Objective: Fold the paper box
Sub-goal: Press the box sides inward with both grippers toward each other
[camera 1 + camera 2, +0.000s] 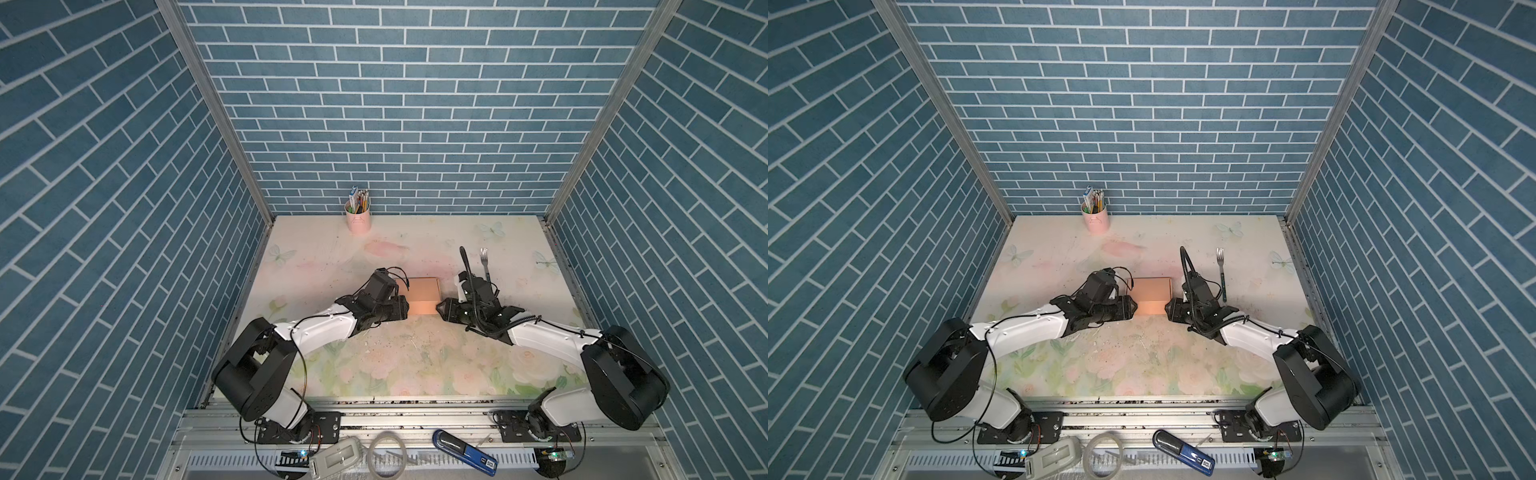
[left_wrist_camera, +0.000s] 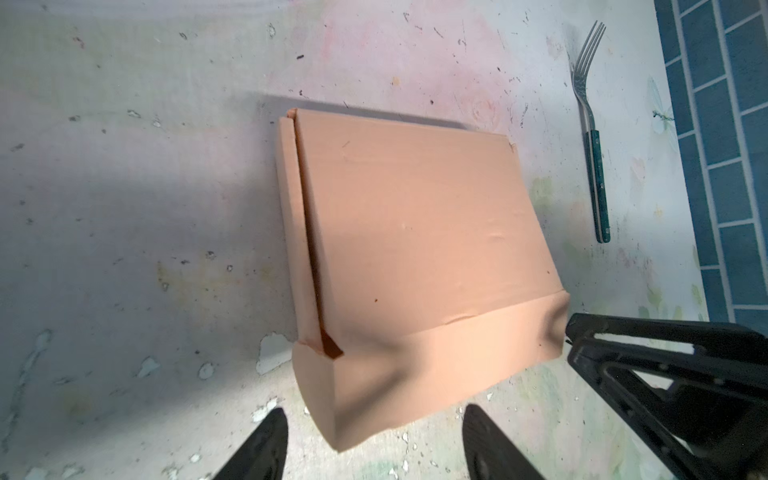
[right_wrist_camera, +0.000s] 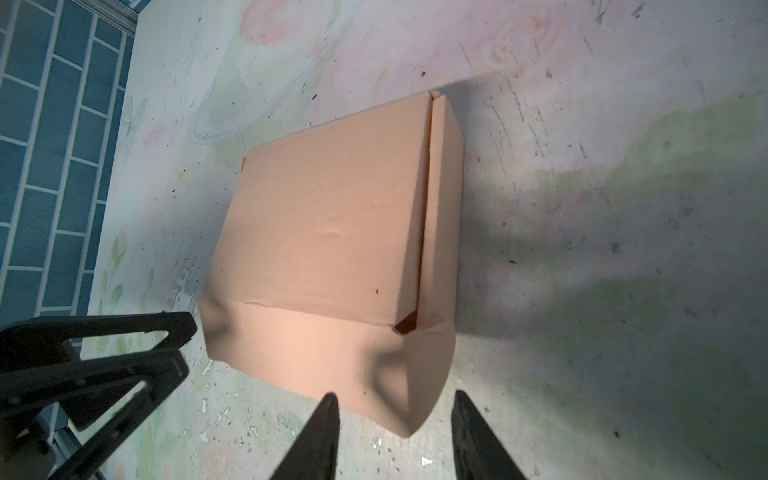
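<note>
Two tools, my left tool [image 1: 405, 311] and right tool [image 1: 439, 309], both spread, flank the paper box [image 1: 424, 296]; a fork [image 1: 484, 261] lies near the right.

Matt peach-orange cardboard paper box [image 2: 415, 216], smooth but dented; floral-print tabletop [image 2: 124, 208], scuffed and flaking; slim metal fork [image 2: 597, 187], gleaming.

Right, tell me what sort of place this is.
Probably a robot test booth, not a real room: brick-print walls box in a flower-print table, and the left arm and right arm are bolted to a metal rail.
</note>
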You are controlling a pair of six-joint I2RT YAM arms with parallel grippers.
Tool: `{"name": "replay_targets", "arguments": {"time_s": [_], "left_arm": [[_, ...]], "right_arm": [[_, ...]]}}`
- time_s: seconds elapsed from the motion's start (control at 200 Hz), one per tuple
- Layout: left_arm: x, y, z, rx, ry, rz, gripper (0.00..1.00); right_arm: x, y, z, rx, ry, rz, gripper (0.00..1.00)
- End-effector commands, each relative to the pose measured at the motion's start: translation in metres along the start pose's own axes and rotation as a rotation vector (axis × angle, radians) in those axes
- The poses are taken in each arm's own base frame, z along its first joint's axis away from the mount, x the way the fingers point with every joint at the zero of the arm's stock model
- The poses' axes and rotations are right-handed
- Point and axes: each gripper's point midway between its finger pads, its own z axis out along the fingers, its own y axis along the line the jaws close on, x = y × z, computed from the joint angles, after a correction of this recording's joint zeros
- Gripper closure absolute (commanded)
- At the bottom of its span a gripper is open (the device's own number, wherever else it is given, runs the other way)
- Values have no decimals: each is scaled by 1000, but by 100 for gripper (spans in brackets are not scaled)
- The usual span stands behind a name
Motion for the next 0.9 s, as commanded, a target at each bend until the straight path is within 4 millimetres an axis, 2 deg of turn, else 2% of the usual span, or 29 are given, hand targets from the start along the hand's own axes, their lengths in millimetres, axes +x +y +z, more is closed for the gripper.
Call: {"name": "replay_targets", "arguments": {"time_s": [0.0,0.185,0.44,0.895], "left_arm": [[3,-6,6,31,5,16,32],[1,-15,6,54,5,19,32],[-1,-38,2,92,3,32,32],[-3,-44,-4,89,10,31,32]], "right_arm": [[-5,8,7,-26,-8,-23,55],[-4,19,13,-79,9,4,58],[-6,30,6,-107,14,18,63],[-8,34,0,-93,36,16,61]]}}
